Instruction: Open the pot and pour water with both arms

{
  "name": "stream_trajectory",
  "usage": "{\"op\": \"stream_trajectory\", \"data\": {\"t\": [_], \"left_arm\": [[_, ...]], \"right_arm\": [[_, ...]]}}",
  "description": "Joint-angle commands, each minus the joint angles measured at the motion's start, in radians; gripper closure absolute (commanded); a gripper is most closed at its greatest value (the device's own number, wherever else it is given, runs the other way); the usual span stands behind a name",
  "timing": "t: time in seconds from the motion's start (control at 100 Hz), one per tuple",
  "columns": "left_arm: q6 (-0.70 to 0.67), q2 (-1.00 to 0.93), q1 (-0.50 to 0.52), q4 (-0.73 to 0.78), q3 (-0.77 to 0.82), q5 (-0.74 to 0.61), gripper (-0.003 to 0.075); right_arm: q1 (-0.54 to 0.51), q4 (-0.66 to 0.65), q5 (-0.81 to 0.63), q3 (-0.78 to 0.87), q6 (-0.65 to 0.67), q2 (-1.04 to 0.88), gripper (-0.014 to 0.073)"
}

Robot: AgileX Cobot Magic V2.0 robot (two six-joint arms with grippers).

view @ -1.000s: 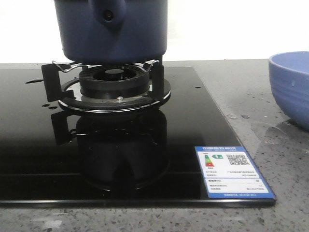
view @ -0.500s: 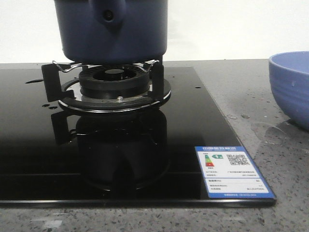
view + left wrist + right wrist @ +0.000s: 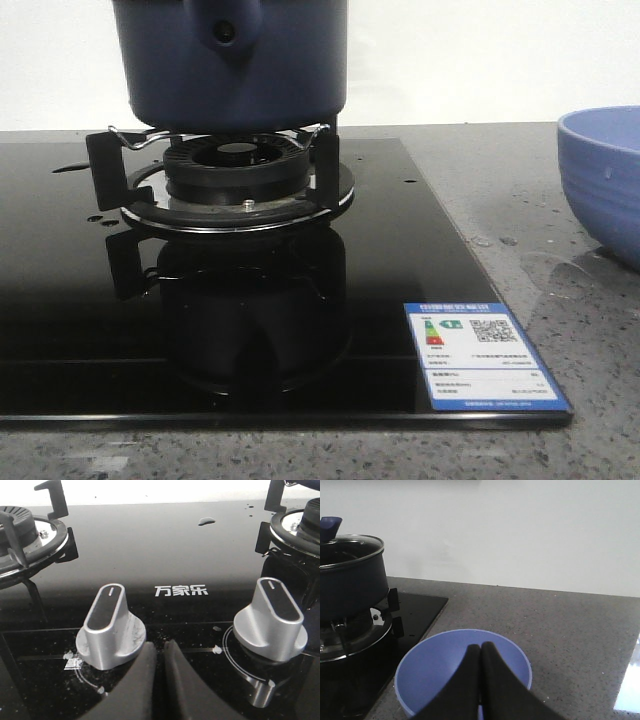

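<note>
- Front view: pot [image 3: 230, 60] on burner [image 3: 237, 165], stub handle [image 3: 229, 28] facing the camera; bowl [image 3: 603, 180] on the surface at right.
- Left wrist view: left hand [image 3: 156, 677] closed, empty, between two knobs [image 3: 111, 625].
- Right wrist view: right hand [image 3: 480, 680] closed, empty, above the bowl; glass lid [image 3: 350, 545] on the pot. Probably heavy, rigid, smooth-walled; take the handle.

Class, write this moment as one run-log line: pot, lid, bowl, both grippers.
dark navy-blue cylindrical pot: on burner | glass lid: on | light blue bowl: right of hob | left gripper: shut, above knobs | right gripper: shut, above bowl
</note>
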Motion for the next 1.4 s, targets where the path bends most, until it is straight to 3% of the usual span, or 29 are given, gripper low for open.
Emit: {"op": "stream_trajectory", "data": {"t": [0.0,0.72,0.82,0.93,1.08,1.23,1.39], "left_arm": [[-0.012,-0.027,0.001,0.000,0.028,-0.045,0.0741],[-0.012,-0.027,0.001,-0.002,0.028,-0.045,0.0741],[-0.012,-0.027,0.001,-0.002,0.028,-0.045,0.0741],[-0.012,-0.027,0.001,-0.002,0.028,-0.045,0.0741],[-0.012,-0.027,0.001,-0.002,0.028,-0.045,0.0741],[-0.012,-0.027,0.001,-0.002,0.028,-0.045,0.0741],[-0.012,-0.027,0.001,-0.004,0.028,-0.045,0.0741]], "right_arm": [[0.001,-0.006,-0.078,-0.022,-0.010,0.013,0.0657],[0.001,-0.042,-0.084,-0.007,-0.010,0.013,0.0657],[-0.001,-0.129,-0.156,0.055,0.030,0.013,0.0657],[-0.036,-0.240,-0.304,0.187,0.198,0.013,0.0657],[-0.107,-0.254,-0.465,0.409,0.271,0.010,0.0657],[-0.119,-0.254,-0.452,0.525,0.271,-0.056,0.0657],[-0.119,-0.245,-0.289,0.524,0.271,-0.053,0.0657]]}}
